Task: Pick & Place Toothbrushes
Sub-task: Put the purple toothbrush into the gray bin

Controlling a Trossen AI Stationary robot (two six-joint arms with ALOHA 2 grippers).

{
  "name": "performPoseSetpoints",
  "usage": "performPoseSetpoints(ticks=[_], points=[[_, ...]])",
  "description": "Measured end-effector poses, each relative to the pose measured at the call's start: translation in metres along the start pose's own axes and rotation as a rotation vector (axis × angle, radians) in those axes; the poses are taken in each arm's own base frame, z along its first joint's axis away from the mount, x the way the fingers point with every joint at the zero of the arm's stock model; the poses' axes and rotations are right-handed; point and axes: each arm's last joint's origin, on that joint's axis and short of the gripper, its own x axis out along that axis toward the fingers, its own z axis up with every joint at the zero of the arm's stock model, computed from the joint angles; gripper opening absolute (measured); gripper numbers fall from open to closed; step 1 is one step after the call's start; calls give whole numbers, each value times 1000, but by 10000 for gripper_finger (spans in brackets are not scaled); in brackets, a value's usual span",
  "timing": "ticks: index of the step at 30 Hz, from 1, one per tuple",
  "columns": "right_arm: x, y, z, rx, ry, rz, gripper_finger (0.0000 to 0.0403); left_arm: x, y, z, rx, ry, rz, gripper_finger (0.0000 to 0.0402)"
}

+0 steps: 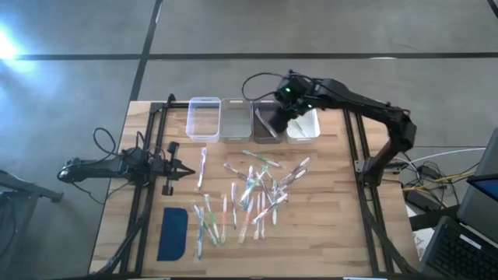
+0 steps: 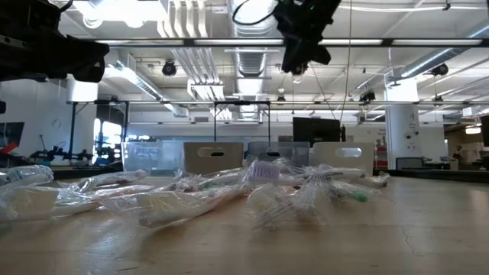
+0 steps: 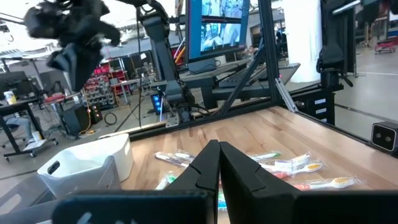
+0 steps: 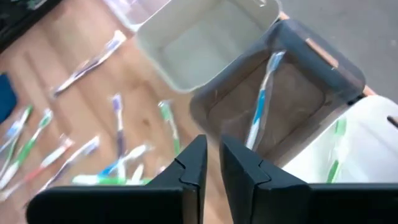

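Right end effector (image 1: 282,118) hangs over the dark bin (image 1: 267,124), fingers nearly together, apparently empty. One toothbrush (image 4: 261,106) lies in that bin; the toothbrushes (image 1: 253,194) are scattered mid-bench (image 1: 334,233). Next: descend square on an outlying brush. Left end effector (image 1: 187,171) shut, parked.

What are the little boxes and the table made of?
The four bins look like plastic: one is see-through, the others cloudy grey, dark and white, with smooth thin walls. The table looks like wood: pale planks with grain lines and a fairly matte surface. That's going by looks alone.
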Motion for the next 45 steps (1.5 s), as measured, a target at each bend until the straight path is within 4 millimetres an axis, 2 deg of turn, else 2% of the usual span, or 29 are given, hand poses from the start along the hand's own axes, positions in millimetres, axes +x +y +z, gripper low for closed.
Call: performPoseSetpoints(ticks=[9, 16, 21, 28, 35, 45], points=[[-43, 10, -64, -168, 0, 65, 9, 0, 0, 0, 0, 0, 0, 14], [-78, -4, -115, -216, -57, 110, 8, 0, 0, 1, -18, -6, 10, 14], [-97, -19, -145, -228, -114, 134, 8, 0, 4, 3, -60, -21, 131, 14], [-103, -37, -181, -482, -172, 111, 8, -1, 6, 5, -39, -28, 169, 14], [-105, -53, -213, -472, -227, 133, 8, -1, 6, 6, -89, -41, 177, 14], [-102, -74, -257, -478, -333, 154, 8, -2, 9, 17, -146, -168, 207, 14]])
